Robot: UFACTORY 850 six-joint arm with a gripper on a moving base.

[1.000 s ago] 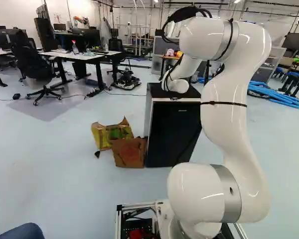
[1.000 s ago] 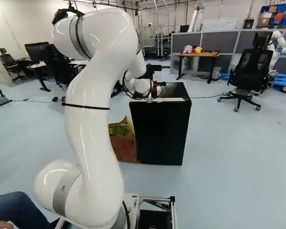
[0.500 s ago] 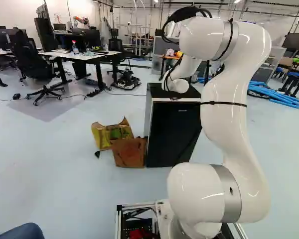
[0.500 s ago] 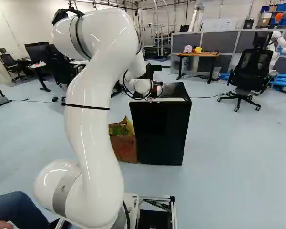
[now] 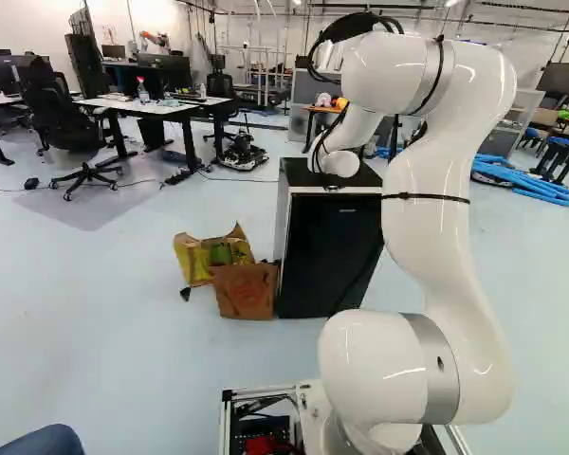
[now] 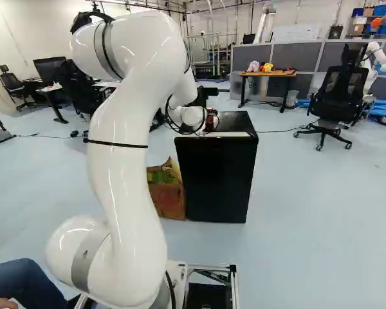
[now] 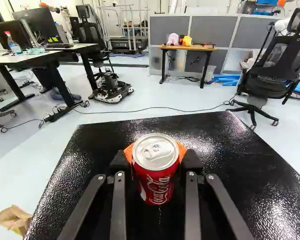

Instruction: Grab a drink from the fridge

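My gripper (image 6: 211,114) is low over the top of the black fridge (image 6: 215,180), partly hidden by the white wrist in the right base view. In the wrist view the gripper (image 7: 156,167) is shut on a red drink can (image 7: 157,186), one finger on each side and orange pads (image 7: 182,150) showing behind it. The can is upright, its silver lid facing up, above the fridge's black top (image 7: 235,145); whether its base touches that top is hidden. The fridge door (image 5: 332,251) is closed.
Two opened cardboard boxes, one brown (image 5: 247,290) and one yellowish (image 5: 192,262), stand against the fridge's side. Beyond are a small wooden table (image 6: 268,74), an office chair (image 6: 340,90), desks (image 5: 152,107) and a cable across the floor.
In the right base view, the gripper's finger beside the can has drawn in closer to it; the gripper has closed. Arm, base and fridge show no visible shift.
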